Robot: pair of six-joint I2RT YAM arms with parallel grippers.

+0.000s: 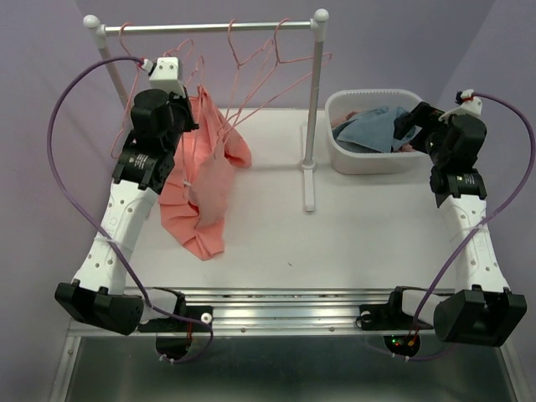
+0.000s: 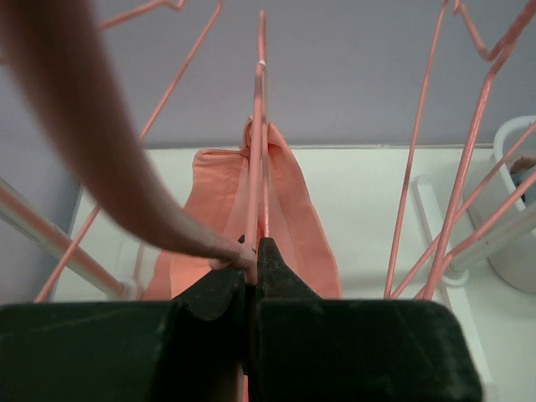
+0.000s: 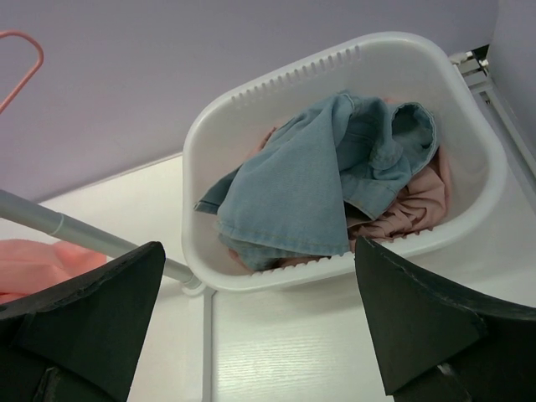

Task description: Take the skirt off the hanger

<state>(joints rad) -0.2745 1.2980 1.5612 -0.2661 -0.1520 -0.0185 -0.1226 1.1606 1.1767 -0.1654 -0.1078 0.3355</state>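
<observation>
The pink skirt (image 1: 209, 176) hangs from a pink wire hanger (image 1: 201, 79) held by my left gripper, and its lower part lies on the table. My left gripper (image 1: 186, 113) is raised beside the top of the skirt. In the left wrist view my left gripper (image 2: 253, 251) is shut, pinching the hanger wire (image 2: 260, 126). My right gripper (image 1: 410, 126) is open and empty, hovering by the basket, and also shows in its wrist view (image 3: 258, 251).
The clothes rack's rail (image 1: 209, 28) and its right post (image 1: 311, 109) stand at the back. Empty pink hangers (image 1: 268, 59) hang on the rail to the right of the skirt. A white basket (image 1: 352, 159) at the back right holds a blue denim garment (image 3: 310, 184) and pink cloth.
</observation>
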